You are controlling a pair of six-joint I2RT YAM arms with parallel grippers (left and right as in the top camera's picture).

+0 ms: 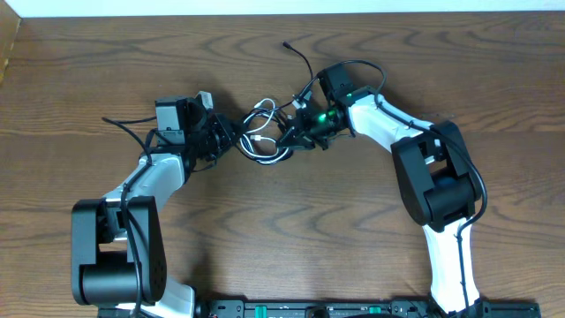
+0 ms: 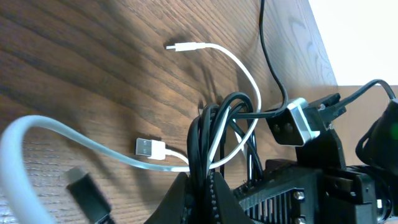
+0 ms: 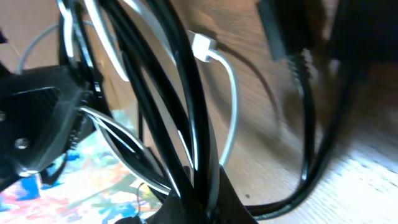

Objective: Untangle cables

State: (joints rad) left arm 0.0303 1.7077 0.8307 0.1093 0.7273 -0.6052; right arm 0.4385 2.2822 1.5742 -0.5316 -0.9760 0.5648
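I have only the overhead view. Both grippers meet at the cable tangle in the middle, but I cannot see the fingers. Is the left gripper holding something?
Observer: Yes. In the left wrist view the left gripper is shut on a bundle of black cables.
Operator: And the right one?
Observer: The right wrist view shows the right gripper also shut on black cables, which are pinched at its fingertips.
Operator: Where are the plugs of the white cable?
Observer: The white cable passes through the black loops. Both ends lie free on the table: the USB-A plug and the small plug.
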